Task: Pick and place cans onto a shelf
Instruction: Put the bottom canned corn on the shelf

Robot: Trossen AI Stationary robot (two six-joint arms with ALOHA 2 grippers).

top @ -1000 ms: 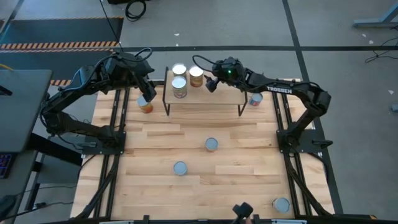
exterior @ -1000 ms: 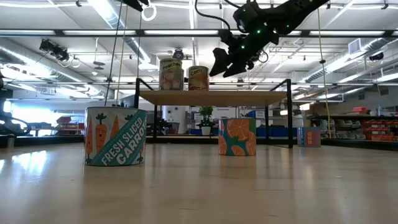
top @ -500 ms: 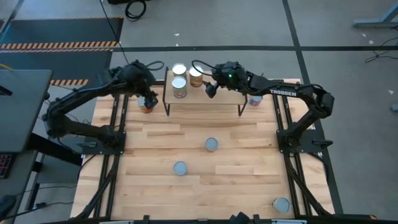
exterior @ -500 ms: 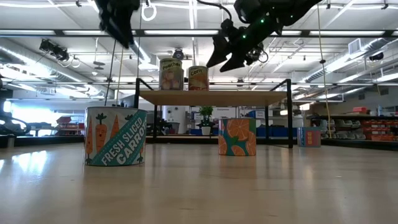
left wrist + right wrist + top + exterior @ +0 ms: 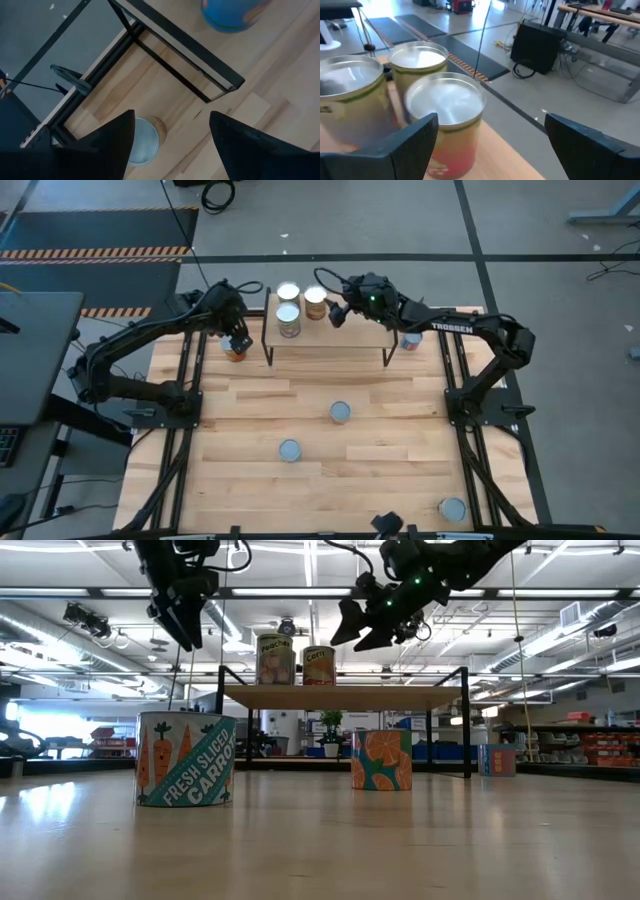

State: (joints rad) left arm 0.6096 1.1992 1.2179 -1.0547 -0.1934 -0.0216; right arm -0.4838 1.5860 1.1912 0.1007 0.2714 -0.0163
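Note:
The shelf (image 5: 340, 335) stands at the table's far edge with three cans (image 5: 289, 320) on its left end; they also show in the low view (image 5: 276, 660). My right gripper (image 5: 337, 315) is open, above the shelf, just right of those cans (image 5: 445, 120). My left gripper (image 5: 237, 340) is open, above a silver-topped, orange-sided can (image 5: 235, 353) that stands on the table left of the shelf. In the left wrist view, that can (image 5: 142, 147) lies below my left gripper's spread fingers (image 5: 171, 117).
More cans stand upright on the table: one mid-table (image 5: 340, 412), one nearer (image 5: 289, 450), one at the near right corner (image 5: 452, 509), one by the shelf's right legs (image 5: 410, 340). The shelf's black legs (image 5: 175, 75) stand close to my left gripper. The shelf's right half is bare.
My left gripper has come down toward the can left of the shelf, staying open. My right gripper has risen a little beside the cans on the shelf.

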